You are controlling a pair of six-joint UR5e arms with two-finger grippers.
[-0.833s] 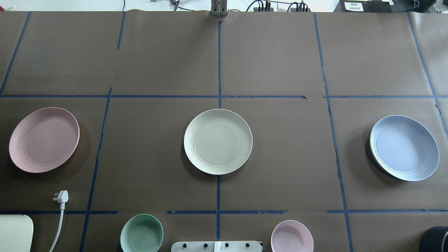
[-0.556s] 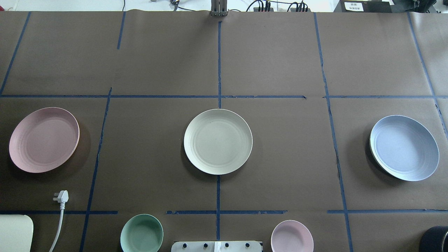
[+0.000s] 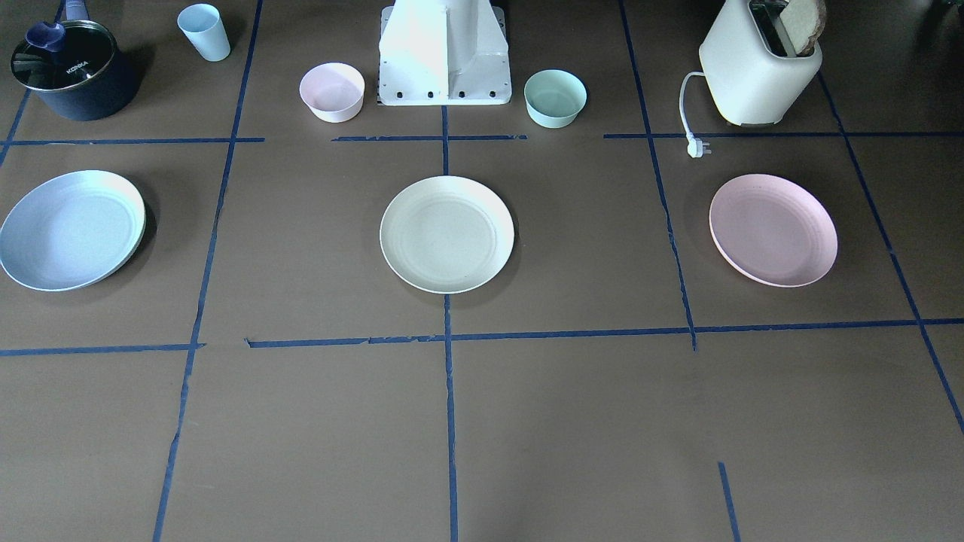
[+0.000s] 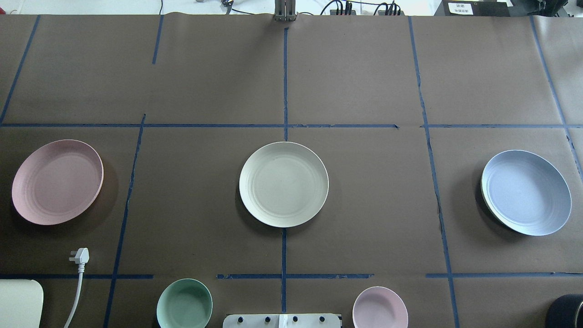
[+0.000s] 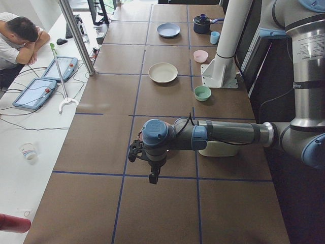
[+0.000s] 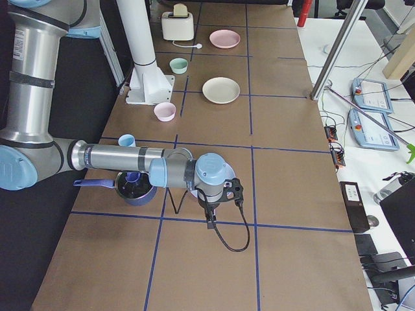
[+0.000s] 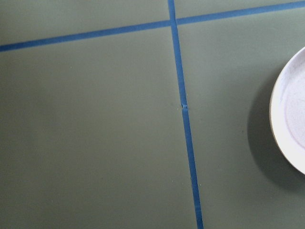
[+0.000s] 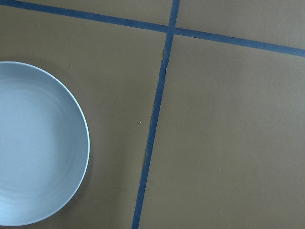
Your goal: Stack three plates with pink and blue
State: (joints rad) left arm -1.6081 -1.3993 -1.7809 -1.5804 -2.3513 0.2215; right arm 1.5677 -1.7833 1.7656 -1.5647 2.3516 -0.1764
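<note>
Three plates lie apart in a row on the brown table. The cream plate (image 4: 283,184) is in the middle. The pale pink plate (image 4: 57,181) is at my left end, and its rim shows at the right edge of the left wrist view (image 7: 293,124). The light blue plate (image 4: 526,192) is at my right end and fills the left of the right wrist view (image 8: 33,143). My left gripper (image 5: 152,177) hangs above the table near the pink plate. My right gripper (image 6: 209,219) hangs near the blue plate. They show only in the side views, so I cannot tell whether either is open or shut.
A mint-green bowl (image 4: 184,304) and a small pink bowl (image 4: 380,307) flank the robot base (image 3: 444,53). A toaster (image 3: 757,68) with its white plug (image 4: 80,256) stands by the pink plate. A dark pot (image 3: 69,71) and a blue cup (image 3: 204,31) stand by the blue plate.
</note>
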